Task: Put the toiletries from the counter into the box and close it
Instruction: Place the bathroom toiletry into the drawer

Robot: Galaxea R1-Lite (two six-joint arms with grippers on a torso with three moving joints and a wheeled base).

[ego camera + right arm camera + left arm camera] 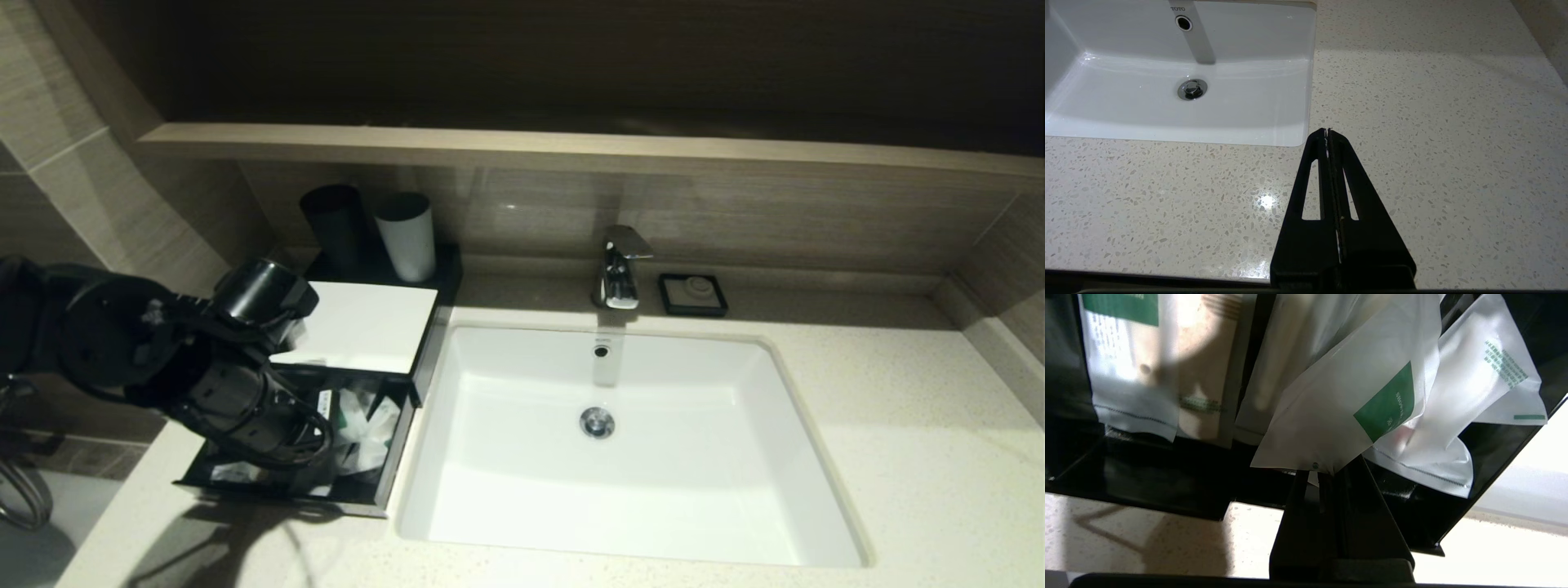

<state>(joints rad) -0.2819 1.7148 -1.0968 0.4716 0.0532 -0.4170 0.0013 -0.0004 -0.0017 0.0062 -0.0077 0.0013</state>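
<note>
Counter (898, 457): speckled stone, basin (620, 457) inset mid-span. From the head view I see no loose packets left on the stone, though my own left arm hides the strip in front of the drawer, so I can't rule one out there.

Box (359, 327): sits at the left end of the counter, white top panel flat, drawer (384, 482) pulled out toward me and open. Several pale sachets already lie inside it, side by side.

My left gripper (1316, 471): over the open drawer, fingers pressed together on the lower edge of a white packet (1339, 416) with a green square label. Packet hangs tilted above the drawer contents, not yet let go.

My right gripper (1327, 131): parked above bare counter to the right of the basin, fingers closed on nothing.

Handling, as I judge it: the packet is thin film, very light, limp. It sags and folds from the pinch point. Surface looks slick; a shallow edge grip like this one could slip. Better hold is further in from the seam, across the flat. Nothing fragile by the look of it.

Drawer is stiff, rigid plastic or similar. Push it square on the front lip once the packet is down, watching for corners poking above the rim that could jam it.
</note>
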